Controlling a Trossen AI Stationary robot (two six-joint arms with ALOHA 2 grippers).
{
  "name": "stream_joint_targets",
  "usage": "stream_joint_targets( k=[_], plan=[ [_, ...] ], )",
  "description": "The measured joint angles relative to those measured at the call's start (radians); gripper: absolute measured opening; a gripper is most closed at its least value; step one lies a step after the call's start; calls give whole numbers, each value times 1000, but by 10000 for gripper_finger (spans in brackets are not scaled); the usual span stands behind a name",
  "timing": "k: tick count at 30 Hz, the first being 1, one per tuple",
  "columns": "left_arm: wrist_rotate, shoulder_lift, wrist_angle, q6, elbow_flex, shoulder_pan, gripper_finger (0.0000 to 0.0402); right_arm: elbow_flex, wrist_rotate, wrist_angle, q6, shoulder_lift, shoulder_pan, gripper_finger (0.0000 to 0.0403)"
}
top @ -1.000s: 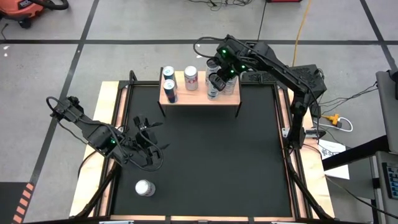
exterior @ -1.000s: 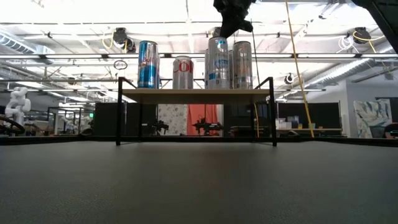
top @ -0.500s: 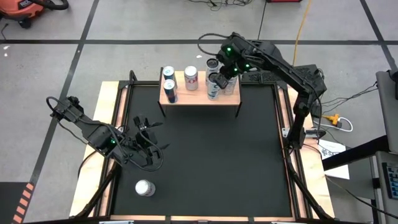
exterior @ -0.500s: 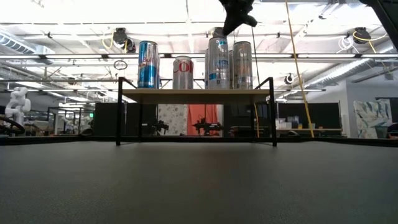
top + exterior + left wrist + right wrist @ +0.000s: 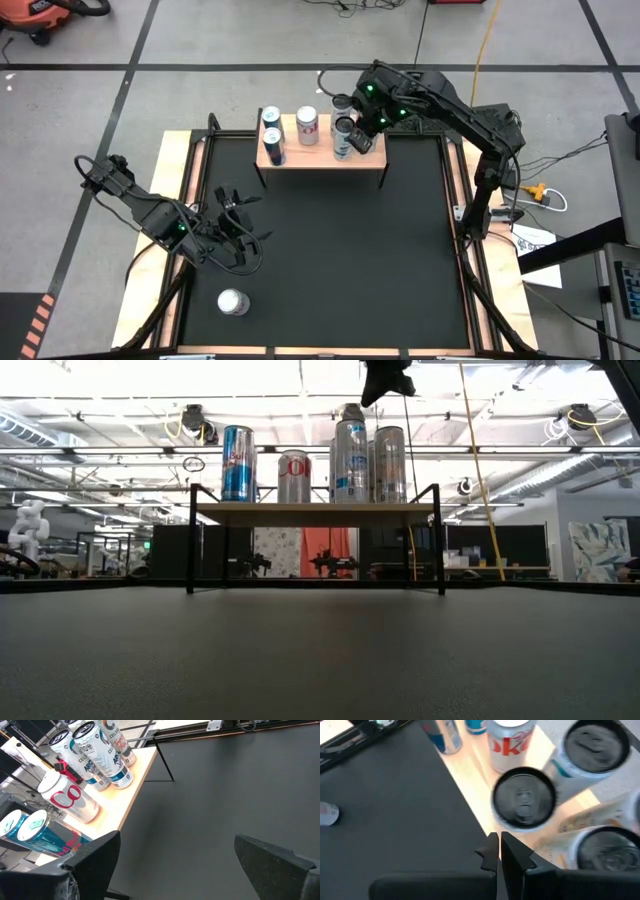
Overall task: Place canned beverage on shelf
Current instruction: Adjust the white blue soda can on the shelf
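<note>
Right claw (image 5: 352,113) higher — pale-topped shelf (image 5: 320,152)

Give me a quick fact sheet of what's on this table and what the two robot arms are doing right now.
Shelf: pale wood shelf at the table's far edge
Cans on shelf: two blue cans, one red-and-white can, a cluster of silver cans
Can not on shelf: one silver can standing on the black mat near the front-left corner
Right gripper: shut, empty, above the silver cluster
Left gripper: open, empty, high over the mat's left side, short of the lone can
</note>
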Motion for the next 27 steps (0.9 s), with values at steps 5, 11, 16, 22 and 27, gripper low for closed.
stream_joint_targets(
  k=[5, 11, 16, 22, 27],
  plan=[
    [0, 0, 0, 0, 0, 1, 393, 0, 0, -1, 0, 1, 11, 0],
    [0, 0, 0, 0, 0, 1, 393, 0, 0, -1, -1, 46, 17, 0],
    [0, 0, 0, 0, 0, 0, 393, 0, 0, -1, -19, 71, 17, 0],
    [0, 0, 0, 0, 0, 0, 393, 0, 2, 11, -22, 75, 17, 0],
    [0, 0, 0, 0, 0, 0, 393, 0, 3, 39, -22, 75, 17, 0]
  ],
)
